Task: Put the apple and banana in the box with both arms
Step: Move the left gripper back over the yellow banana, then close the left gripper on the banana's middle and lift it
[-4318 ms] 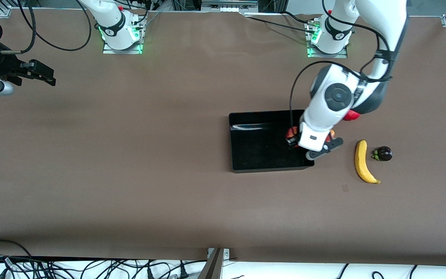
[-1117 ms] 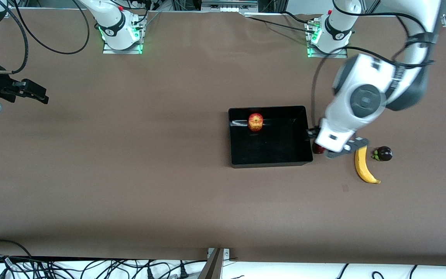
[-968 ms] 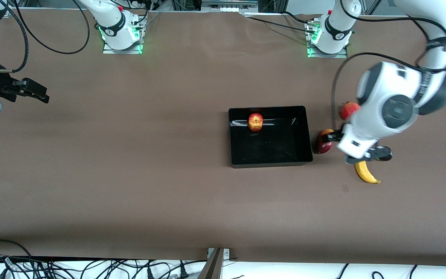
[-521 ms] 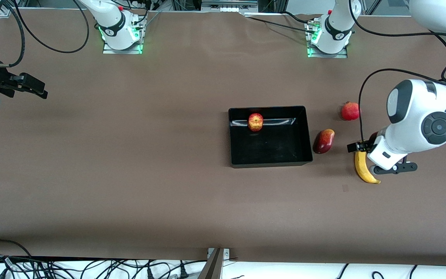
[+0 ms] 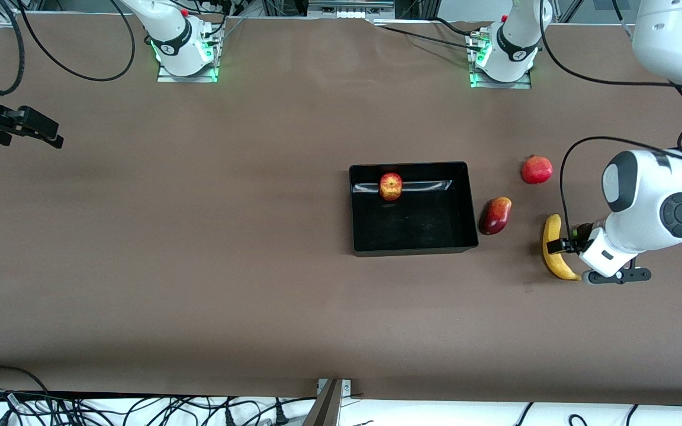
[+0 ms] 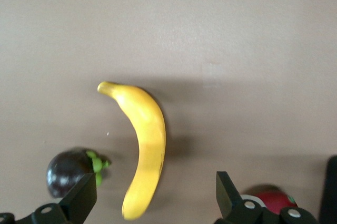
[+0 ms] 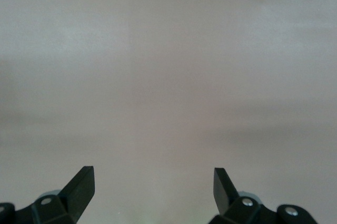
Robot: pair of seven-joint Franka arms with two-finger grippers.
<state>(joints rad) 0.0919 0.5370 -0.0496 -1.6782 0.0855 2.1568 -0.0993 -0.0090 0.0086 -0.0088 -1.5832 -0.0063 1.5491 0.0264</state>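
Box of glossy black sits on the brown table toward the left arm's end, and the apple lies inside it against the wall farthest from the front camera. Only the front view shows these two together. The banana lies on the table well apart from the box, with an oblong dark-red-and-yellow fruit between them, just beside the box wall, and an all-red round fruit farther from the camera. The left gripper hangs over the banana with its fingers spread wide and nothing between them. The left wrist view adds what the arm hides from the front: a dark purple fruit with a green cap beside the banana. The right gripper waits over bare table at the right arm's end, fingers wide apart and empty; the right wrist view shows only tabletop past them.
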